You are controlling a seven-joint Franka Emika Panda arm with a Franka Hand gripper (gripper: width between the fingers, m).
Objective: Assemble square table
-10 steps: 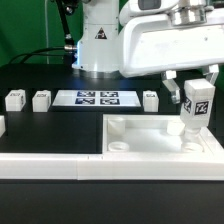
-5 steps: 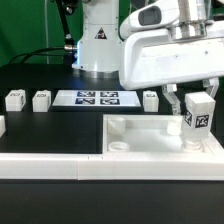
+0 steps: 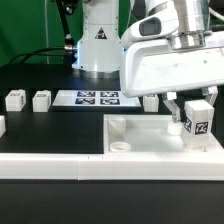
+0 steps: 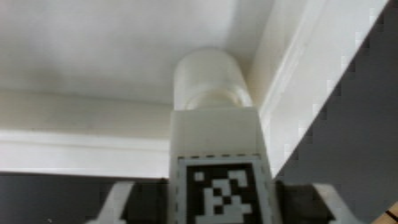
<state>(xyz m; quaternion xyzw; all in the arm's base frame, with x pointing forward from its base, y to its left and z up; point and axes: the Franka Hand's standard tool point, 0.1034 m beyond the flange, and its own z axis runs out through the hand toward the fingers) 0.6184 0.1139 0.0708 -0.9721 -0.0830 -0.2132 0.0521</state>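
Note:
The white square tabletop point(image 3: 140, 135) lies upside down at the exterior view's right, rim up. My gripper point(image 3: 197, 112) is shut on a white tagged leg block point(image 3: 196, 120) and holds it upright in the top's front right corner, tilted slightly. In the wrist view the leg point(image 4: 221, 130) runs from my jaws down to the corner of the tabletop point(image 4: 107, 60), with its tag point(image 4: 222, 190) between my fingers. Three more leg blocks stand on the table: two point(image 3: 15, 99) point(image 3: 41, 99) at the left, one point(image 3: 150, 101) behind the top.
The marker board point(image 3: 98, 98) lies at the back centre. A long white border rail point(image 3: 50, 165) runs along the front. A further small white block point(image 3: 2, 125) sits at the left edge. The robot base point(image 3: 98, 40) stands behind.
The gripper with the leg has moved lower, and the wrist has turned, so the leg's tag now faces more to the front.

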